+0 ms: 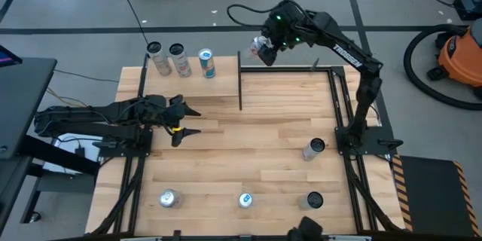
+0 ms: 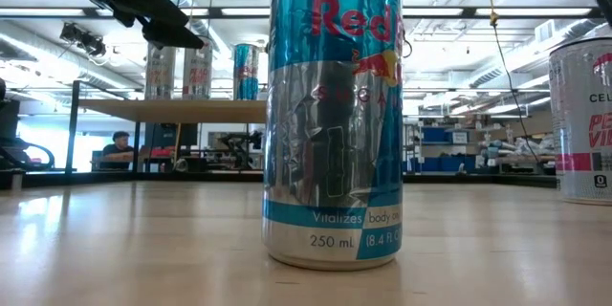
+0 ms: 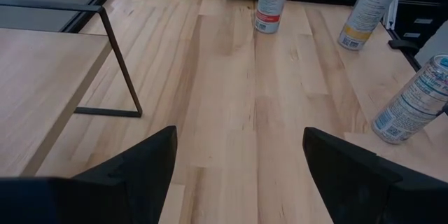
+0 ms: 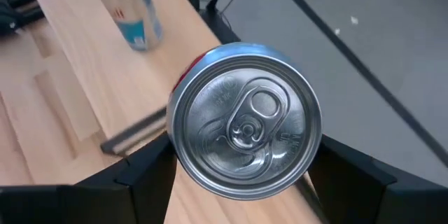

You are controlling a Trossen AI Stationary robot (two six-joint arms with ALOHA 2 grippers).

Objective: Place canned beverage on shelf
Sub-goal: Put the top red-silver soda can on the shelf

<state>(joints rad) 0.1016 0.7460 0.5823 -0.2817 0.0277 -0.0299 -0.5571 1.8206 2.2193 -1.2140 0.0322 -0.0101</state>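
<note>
Right tool (image 1: 263, 49) clamped on can (image 4: 245, 134), high over shelf (image 1: 188, 104) far edge; could topple blue can (image 1: 207, 63) if lowered crooked. Left tool (image 1: 188, 120) apart, idle over tabletop (image 1: 256, 151)

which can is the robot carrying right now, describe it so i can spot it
Look at the pale-wood shelf along the table's far edge, where three cans stand in a row. Just right of it, the right gripper holds a silver-topped aluminium can with a red side. It alone is lifted, gripped between dark fingers.
</note>
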